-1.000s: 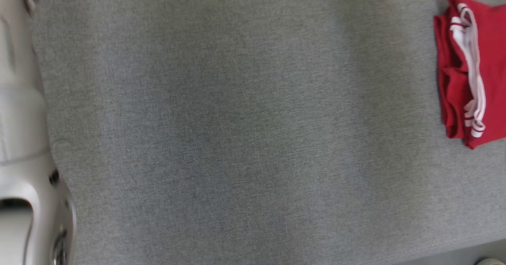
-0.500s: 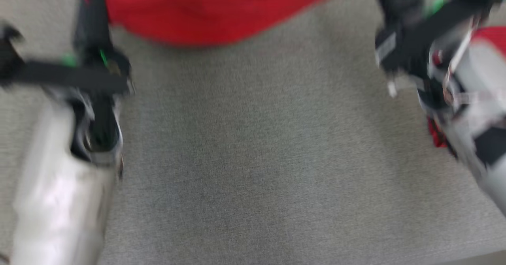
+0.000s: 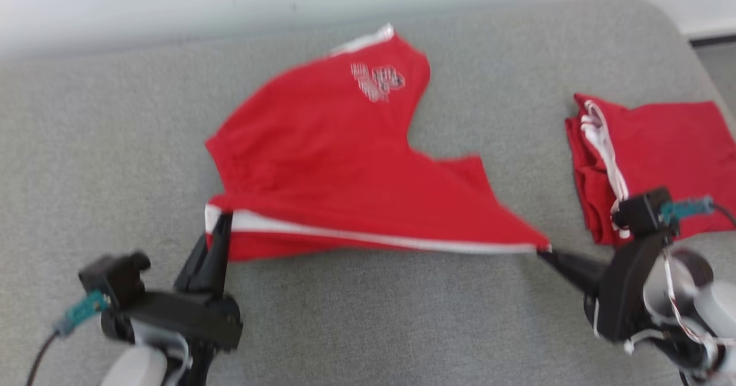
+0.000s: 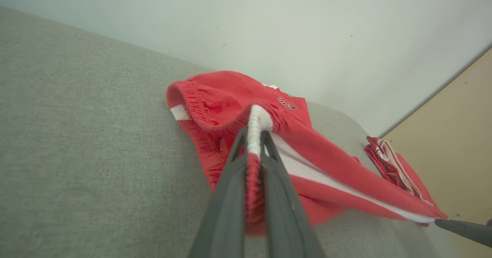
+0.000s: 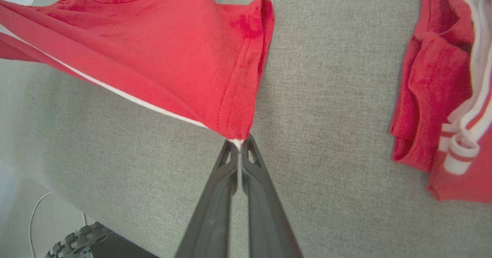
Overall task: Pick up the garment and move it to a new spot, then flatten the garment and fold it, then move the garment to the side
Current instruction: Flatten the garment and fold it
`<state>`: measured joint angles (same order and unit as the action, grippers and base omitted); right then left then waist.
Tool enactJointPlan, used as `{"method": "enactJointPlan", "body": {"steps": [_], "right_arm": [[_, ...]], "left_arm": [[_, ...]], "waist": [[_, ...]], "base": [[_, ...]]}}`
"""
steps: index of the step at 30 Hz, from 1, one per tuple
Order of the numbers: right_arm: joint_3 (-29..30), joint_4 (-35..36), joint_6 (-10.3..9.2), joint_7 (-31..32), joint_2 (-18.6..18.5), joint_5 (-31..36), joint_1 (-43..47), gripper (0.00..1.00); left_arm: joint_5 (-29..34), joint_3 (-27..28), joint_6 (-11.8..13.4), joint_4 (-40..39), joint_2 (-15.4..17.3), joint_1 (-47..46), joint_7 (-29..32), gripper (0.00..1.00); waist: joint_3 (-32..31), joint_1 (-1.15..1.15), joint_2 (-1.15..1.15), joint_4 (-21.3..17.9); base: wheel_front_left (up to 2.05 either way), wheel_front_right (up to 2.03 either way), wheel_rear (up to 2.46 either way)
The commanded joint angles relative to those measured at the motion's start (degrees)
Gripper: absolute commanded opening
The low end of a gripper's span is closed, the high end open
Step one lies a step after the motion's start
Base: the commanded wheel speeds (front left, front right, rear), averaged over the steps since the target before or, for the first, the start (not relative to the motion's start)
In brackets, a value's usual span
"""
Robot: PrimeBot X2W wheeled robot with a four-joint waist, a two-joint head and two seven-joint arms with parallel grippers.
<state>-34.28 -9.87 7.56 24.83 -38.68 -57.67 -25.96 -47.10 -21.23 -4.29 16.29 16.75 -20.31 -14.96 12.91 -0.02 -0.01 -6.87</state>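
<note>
A pair of red shorts with a white side stripe, the garment (image 3: 333, 156), is stretched between my two grippers above the grey cushion (image 3: 368, 317). My left gripper (image 3: 221, 222) is shut on its waistband corner (image 4: 255, 127) at the lower left. My right gripper (image 3: 546, 252) is shut on a leg hem corner (image 5: 238, 140) at the lower right. The far part of the garment, with a white logo, rests on the cushion. Its near edge hangs taut along the white stripe.
A second red garment (image 3: 644, 156) lies folded at the cushion's right side, close beyond my right gripper, and it appears as the folded pile (image 5: 446, 89) in the right wrist view. A pale wall (image 3: 230, 0) runs behind the cushion. The cushion's right edge (image 3: 690, 46) curves away.
The head camera has swung up, so the whole picture has shifted. Both grippers and the spread garment have come into view, and the garment now hangs stretched between them.
</note>
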Motion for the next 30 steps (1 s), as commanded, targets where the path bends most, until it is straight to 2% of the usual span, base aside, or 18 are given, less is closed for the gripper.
{"method": "enactJointPlan", "body": {"steps": [1,10,13,19,23,27,30], "right_arm": [[1.76,0.98,-0.17,1.68,-0.32,-0.2,2.58,0.0],[15.65,11.9,-0.17,17.53,4.71,5.05,19.61,0.0],[21.3,15.06,-0.17,23.76,7.89,8.07,25.13,0.0],[32.09,23.79,-0.17,35.85,16.64,14.91,34.83,0.0],[34.75,29.61,-0.17,37.06,19.64,17.46,33.55,0.0],[32.82,29.51,-0.16,33.68,17.89,18.52,27.17,0.0],[30.69,25.59,-0.16,29.05,15.89,18.82,20.93,0.0]], "left_arm": [[0.8,0.59,0.74,-0.47,0.49,1.76,-0.24,0.0],[0.09,1.41,2.56,-3.7,-0.99,12.62,-0.25,0.0],[-0.27,0.76,3.19,-4.17,-0.79,15.62,0.6,0.0],[-0.78,-0.97,4.2,-6.86,0.79,21.12,4.06,0.0],[-1.12,-1.25,4.7,-9.55,1.01,22.6,4.76,0.0],[-1.06,-1.57,4.4,-10.99,0.21,19.55,5.23,0.0],[-0.74,-1.98,4.06,-10.84,-0.69,16.73,5.73,0.0]], "waist": [[-2.93,0.02,0.01,-0.25],[-5.28,0.02,0.01,0.01],[-5.68,0.02,0.01,0.45],[-6.15,0.02,0.01,1.64],[-6.28,0.02,0.01,2.21],[-6.27,0.02,0.01,2.97],[-5.97,0.02,0.01,3.79]], "base": [[0.0,0.0,0.0],[0.0,0.0,0.0],[0.0,0.0,0.0],[0.0,0.0,0.0],[0.0,0.0,0.0],[0.0,0.0,0.0],[0.0,0.0,0.0]]}}
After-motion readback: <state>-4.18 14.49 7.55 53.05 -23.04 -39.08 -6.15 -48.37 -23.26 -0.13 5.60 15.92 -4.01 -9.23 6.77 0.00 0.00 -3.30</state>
